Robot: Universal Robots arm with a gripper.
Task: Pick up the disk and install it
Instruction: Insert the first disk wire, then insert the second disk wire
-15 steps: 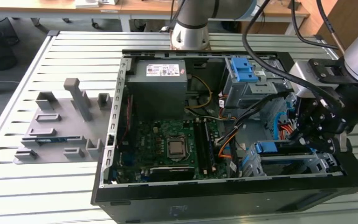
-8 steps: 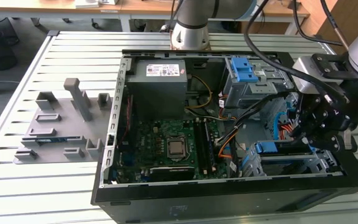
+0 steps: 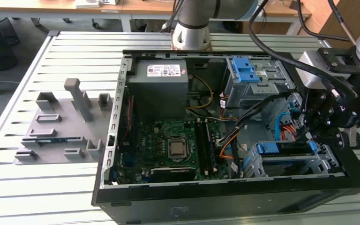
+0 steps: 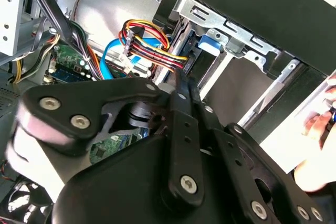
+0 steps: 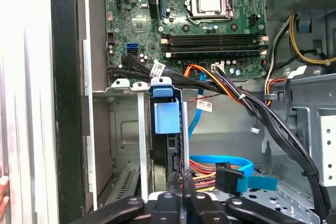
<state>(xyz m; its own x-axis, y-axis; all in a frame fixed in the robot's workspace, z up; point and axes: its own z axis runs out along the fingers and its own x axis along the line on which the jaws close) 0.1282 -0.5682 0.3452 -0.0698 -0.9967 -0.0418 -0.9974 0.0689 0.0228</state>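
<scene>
The robot arm reaches in from the right side of the exterior view and bends down over the open computer case [image 3: 125, 140]. Its black hand [image 3: 320, 123] hangs low at the right, fingers pressed close together, holding nothing. The disk [image 5: 167, 129] with its blue tab sits on edge in the metal bay [image 5: 126, 129], just under the hand, in the first wrist view.
</scene>
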